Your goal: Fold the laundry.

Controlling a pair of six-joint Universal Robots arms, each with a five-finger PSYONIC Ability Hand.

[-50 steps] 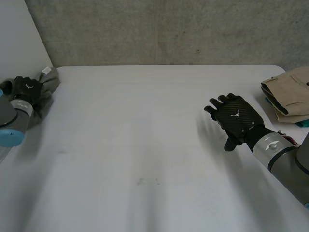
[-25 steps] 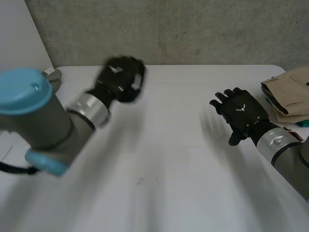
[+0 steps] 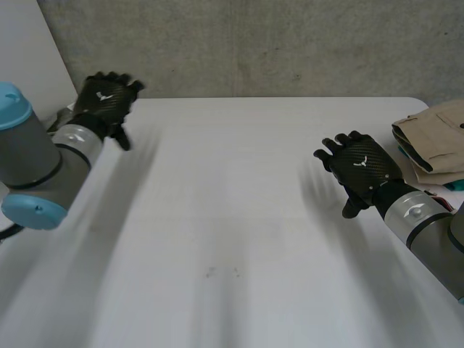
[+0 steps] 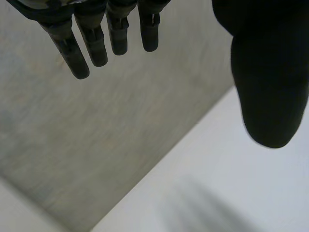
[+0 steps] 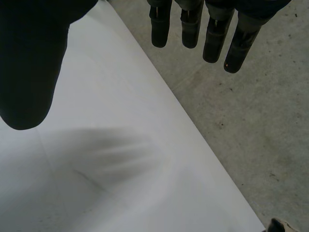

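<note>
The left robot hand point(image 3: 107, 98) and, near folded tan clothes point(image 3: 435, 138), the right robot hand point(image 3: 359, 172) are hovering over the counter point(image 3: 232, 217), fingers apart, empty.

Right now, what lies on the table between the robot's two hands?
Nothing: in the head view, bare table separates the left hand and the right hand.

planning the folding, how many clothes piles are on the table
2: a folded beige pile to the right of the right hand; a sliver of grey cloth mostly hidden behind the left hand, so more may lie there.
</note>
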